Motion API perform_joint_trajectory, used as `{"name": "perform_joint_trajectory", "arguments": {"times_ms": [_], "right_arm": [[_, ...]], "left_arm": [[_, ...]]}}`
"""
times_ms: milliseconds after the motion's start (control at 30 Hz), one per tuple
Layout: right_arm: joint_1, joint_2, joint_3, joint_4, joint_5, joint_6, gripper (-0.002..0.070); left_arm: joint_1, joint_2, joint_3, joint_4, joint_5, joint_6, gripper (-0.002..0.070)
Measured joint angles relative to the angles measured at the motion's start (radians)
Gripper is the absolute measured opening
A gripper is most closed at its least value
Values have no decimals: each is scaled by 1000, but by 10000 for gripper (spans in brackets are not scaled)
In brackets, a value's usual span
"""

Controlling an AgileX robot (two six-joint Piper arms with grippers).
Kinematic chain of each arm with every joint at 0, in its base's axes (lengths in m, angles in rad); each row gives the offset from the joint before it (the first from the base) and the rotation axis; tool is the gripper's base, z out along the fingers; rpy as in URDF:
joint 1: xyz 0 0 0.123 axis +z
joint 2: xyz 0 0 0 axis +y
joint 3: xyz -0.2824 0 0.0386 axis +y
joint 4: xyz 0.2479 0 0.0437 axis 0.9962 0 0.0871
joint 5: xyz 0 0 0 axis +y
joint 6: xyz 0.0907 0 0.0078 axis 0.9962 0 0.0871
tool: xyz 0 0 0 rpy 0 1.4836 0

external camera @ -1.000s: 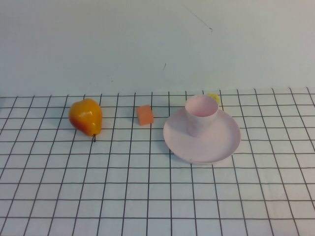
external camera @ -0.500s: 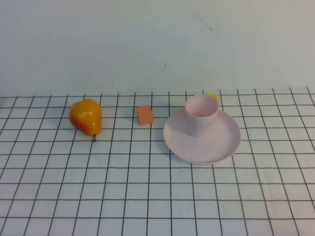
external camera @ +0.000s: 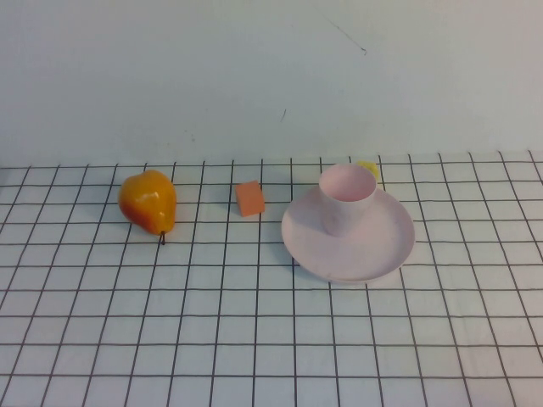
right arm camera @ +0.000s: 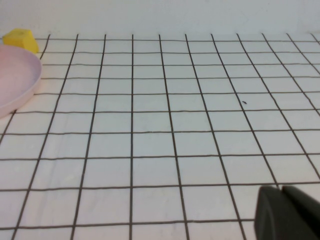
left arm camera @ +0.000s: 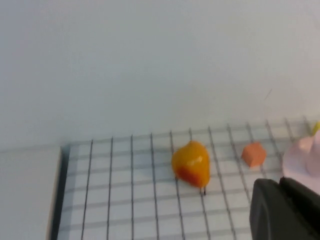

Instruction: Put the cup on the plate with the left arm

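The pale pink cup (external camera: 347, 197) stands upright on the back part of the round pale pink plate (external camera: 373, 250), right of the table's middle. Neither arm shows in the high view. In the left wrist view my left gripper (left arm camera: 280, 186) is shut and holds nothing; it hangs well back from the plate, whose pink edge (left arm camera: 300, 159) shows beyond it. My right gripper (right arm camera: 281, 191) is shut over bare grid cloth in the right wrist view, with the plate's rim (right arm camera: 25, 85) off to one side.
An orange-yellow pear (external camera: 148, 201) lies at the left and a small orange cube (external camera: 249, 197) sits between it and the plate. A yellow block (external camera: 368, 169) peeks out behind the cup. The grid cloth's left edge (left arm camera: 62, 190) shows in the left wrist view.
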Motion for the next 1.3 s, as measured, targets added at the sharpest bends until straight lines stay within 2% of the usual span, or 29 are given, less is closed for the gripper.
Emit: {"name": "perform_joint_trajectory", "arguments": {"times_ms": [133,300,467,600,767,933,1000,1300], "right_arm": [[0,0,0,0,0,0,-2],[0,0,0,0,0,0,-2],[0,0,0,0,0,0,-2],[0,0,0,0,0,0,-2],[0,0,0,0,0,0,-2],[0,0,0,0,0,0,-2],[0,0,0,0,0,0,-2],[0,0,0,0,0,0,-2]], "left_arm": [[54,-114,122,-56,-290,-7,-1],[204,-331,407,-104,-590,-11,-1],[320,-541,729,-165,-712,-13,-1],[393,-686,973,-228,-737,-15,-1],[463,-770,1235,-310,-833,-14,-1],[476,-772,1441,-325,-1068,-9,-2],[476,-772,1477,-327,-1112,-6,-2],[396,-774,1489,-251,-941,44,-2]]}}
